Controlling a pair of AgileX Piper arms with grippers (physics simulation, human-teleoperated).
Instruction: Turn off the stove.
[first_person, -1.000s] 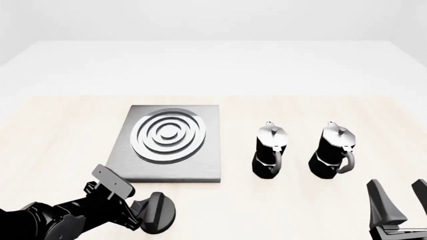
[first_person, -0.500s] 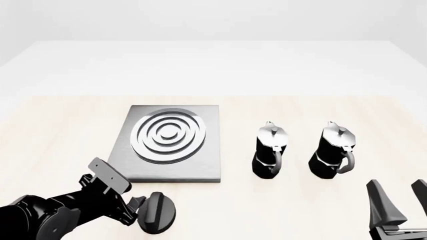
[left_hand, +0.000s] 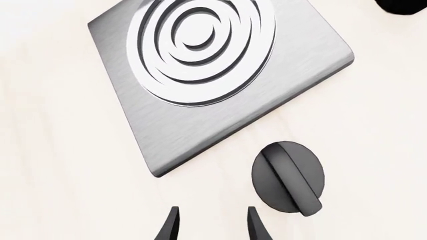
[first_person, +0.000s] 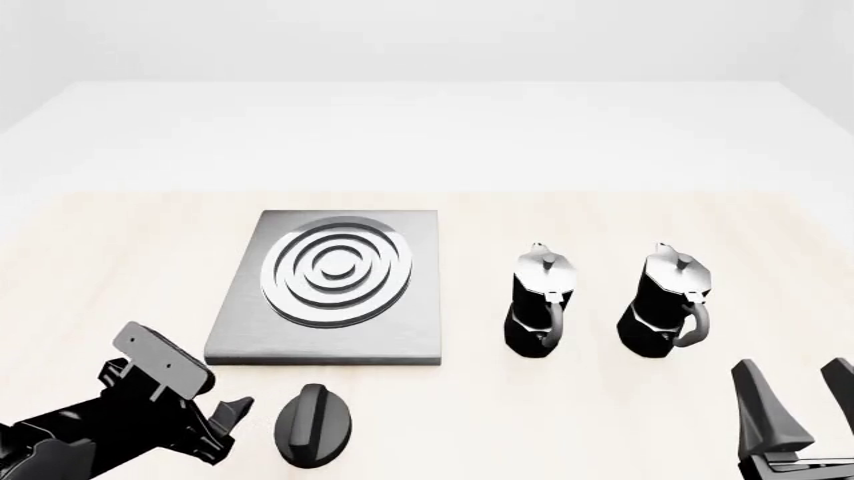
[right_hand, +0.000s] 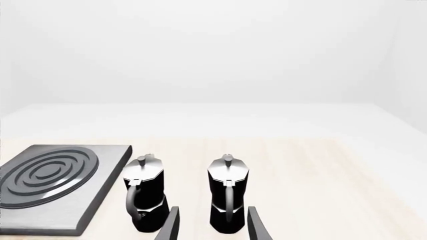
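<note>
The stove (first_person: 414, 330) is a flat grey slab with silver burner rings (first_person: 336, 270), left of the table's middle. Its round black knob (first_person: 315, 425) lies on the table just in front of the slab, ridge running roughly front to back. My left gripper (first_person: 230, 415) is open and empty, just left of the knob and not touching it. In the left wrist view the fingertips (left_hand: 172, 225) stand apart, with the knob (left_hand: 288, 178) and stove (left_hand: 300, 65) ahead. My right gripper (first_person: 807, 405) is open and empty at the front right.
Two black-and-silver moka pots (first_person: 541, 300) (first_person: 665, 300) stand side by side right of the stove. They also show in the right wrist view (right_hand: 147, 192) (right_hand: 228, 192), just ahead of the right gripper (right_hand: 212, 227).
My left gripper was at the knob; it has drawn back to the left and lower, leaving the knob free and fully visible. The right arm has not moved.
</note>
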